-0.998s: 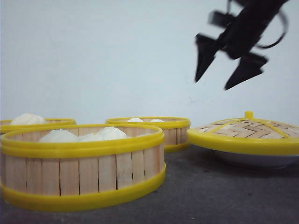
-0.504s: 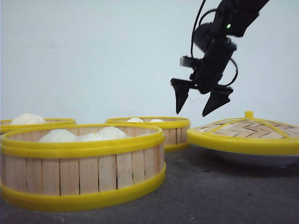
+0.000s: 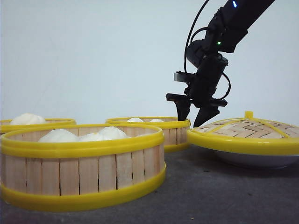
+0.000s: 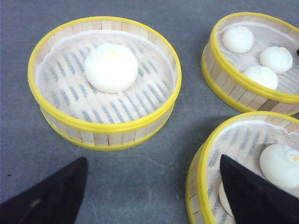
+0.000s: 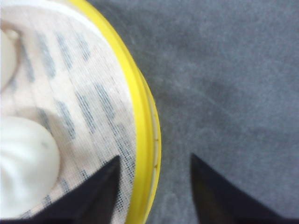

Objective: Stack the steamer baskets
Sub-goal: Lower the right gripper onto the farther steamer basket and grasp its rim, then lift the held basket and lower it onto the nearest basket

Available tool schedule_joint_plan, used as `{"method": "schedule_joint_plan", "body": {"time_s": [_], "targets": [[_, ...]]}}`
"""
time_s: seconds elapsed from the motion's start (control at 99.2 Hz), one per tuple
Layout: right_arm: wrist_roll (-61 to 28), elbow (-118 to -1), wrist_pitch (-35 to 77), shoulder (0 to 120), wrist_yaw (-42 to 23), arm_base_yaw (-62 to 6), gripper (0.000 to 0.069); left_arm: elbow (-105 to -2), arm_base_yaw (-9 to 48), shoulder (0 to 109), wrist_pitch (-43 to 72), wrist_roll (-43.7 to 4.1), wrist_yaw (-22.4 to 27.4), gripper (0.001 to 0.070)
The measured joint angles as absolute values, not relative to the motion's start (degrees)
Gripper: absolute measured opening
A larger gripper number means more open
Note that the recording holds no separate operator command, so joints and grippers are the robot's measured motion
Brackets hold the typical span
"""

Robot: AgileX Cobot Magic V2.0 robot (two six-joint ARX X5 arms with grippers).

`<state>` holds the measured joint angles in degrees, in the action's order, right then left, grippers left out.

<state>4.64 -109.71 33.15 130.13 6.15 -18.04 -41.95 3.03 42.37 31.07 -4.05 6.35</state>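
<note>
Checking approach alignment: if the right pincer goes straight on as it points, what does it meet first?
Likely the rim of the back basket: the right pincer is open astride it, one finger inside, one outside.

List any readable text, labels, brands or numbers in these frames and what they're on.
None readable in any view.
Steamer baskets: plain slats and yellow bands, no print.
Woven lid: no markings.
Right end effector: only a green indicator light on the arm, no lettering visible.

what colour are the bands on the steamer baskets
Yellow, on the top and bottom rims of the steamer baskets; the front view shows it best.
</note>
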Motion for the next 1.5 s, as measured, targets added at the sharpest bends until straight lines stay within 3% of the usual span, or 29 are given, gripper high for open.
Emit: {"method": "schedule_joint_plan", "body": {"time_s": [0.151, 0.333, 0.676, 1.049, 1.503], "targets": [[4.78, -109.75, 32.77, 130.87, 5.78, -18.65, 0.0120, -41.95, 3.03, 42.37, 31.07, -4.05, 6.35, 0.0551], [5.80, -109.80, 31.18, 130.91, 5.85, -19.14, 0.0029, -41.95, 3.03, 42.37, 31.07, -4.05, 6.35, 0.0551], [6.90, -114.91, 32.62, 132.07, 5.32, -19.05, 0.0026, -41.95, 3.03, 42.37, 31.07, -4.05, 6.35, 0.0551], [3.68, -132.20, 51.40, 132.07, 6.72, -18.94, 0.0025, -41.95, 3.03, 42.37, 31.05, -4.05, 6.35, 0.0552], [-0.27, -132.81, 67.59, 125.43, 11.00, -20.38, 0.0025, -41.95, 3.03, 42.37, 31.07, -4.03, 6.35, 0.0551]]}}
